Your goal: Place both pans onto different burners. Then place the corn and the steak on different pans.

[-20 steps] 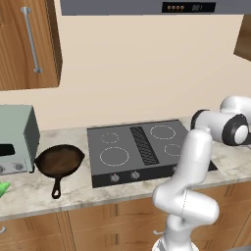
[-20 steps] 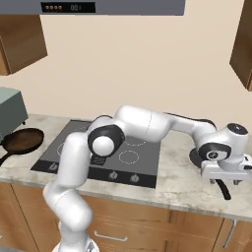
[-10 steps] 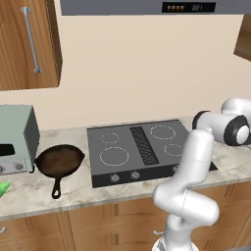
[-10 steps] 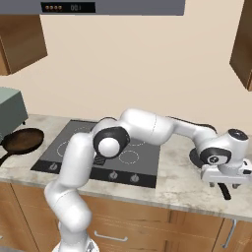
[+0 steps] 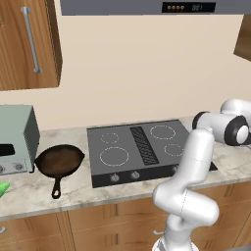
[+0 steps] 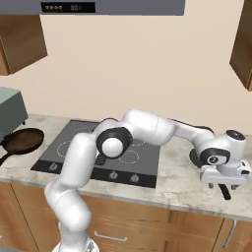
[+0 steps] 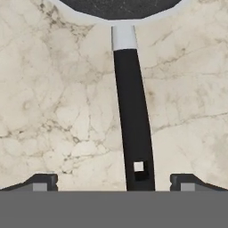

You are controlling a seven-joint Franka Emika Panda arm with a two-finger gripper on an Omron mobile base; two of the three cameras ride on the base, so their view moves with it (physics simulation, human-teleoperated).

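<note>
1. My jaws (image 7: 114, 182) stand wide open and empty, pointing straight down at the marble bench (image 7: 53, 111), well off to the right of the cooktop (image 5: 142, 149).
2. Between my two finger tips (image 7: 42, 181) runs the long thin black handle (image 7: 132, 120) of the grey pan (image 7: 120, 8). The handle sits a little nearer my right tip than my left. Its end, with a small hanging hole, lies right at my tips.
3. The bowl of that pan lies ahead of my jaws, at the far end of the handle, past a short pale metal neck. I see only its near rim.
4. I judge the handle stiff, smooth and narrow, so it may be slippery and could roll in my grip. The bowl carries the weight, so held at the far tip the pan would likely droop.
5. So I would take hold further forward, nearer the neck, square across the handle.
6. The brown skillet (image 5: 60, 161) rests on the bench left of the cooktop, far from my jaws. It looks heavy, with a short stubby handle.
7. No burner (image 5: 114, 156) has a pan on it yet.
</note>
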